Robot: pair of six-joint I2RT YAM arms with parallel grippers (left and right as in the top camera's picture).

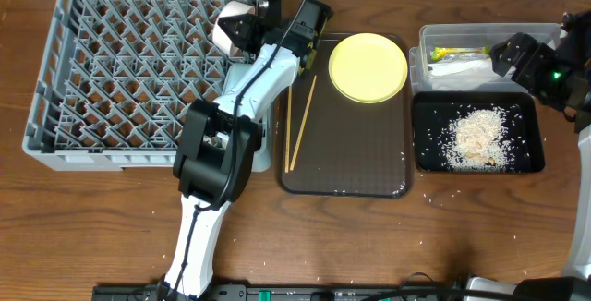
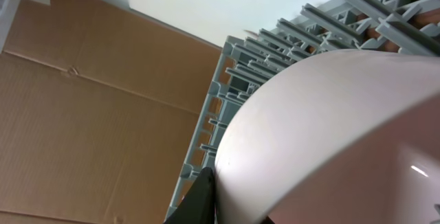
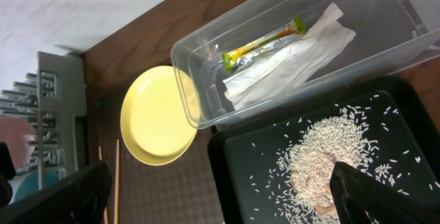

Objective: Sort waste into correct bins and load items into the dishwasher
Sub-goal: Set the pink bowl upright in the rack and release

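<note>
- The left gripper is at the far right corner of the grey dish rack and is clamped on the white bowl.
- In the left wrist view the white bowl fills the lower right part of the picture. One dark finger lies against its wall, and the second finger is hidden.
- The bowl is tilted above the pegs of the rack. I cannot tell if it touches them.
- The right gripper hovers over the right part of the clear tub. Its fingers are wide apart and hold nothing.
- In the tub lie the green-and-yellow wrapper and the white napkin, side by side.
- The black tray stands just in front of the tub and carries a heap of rice.
- The yellow plate sits on the far end of the brown tray. The two chopsticks lie along its left side.
- A light blue bowl is inside the rack, at its right side, mostly hidden under the left arm.
</note>
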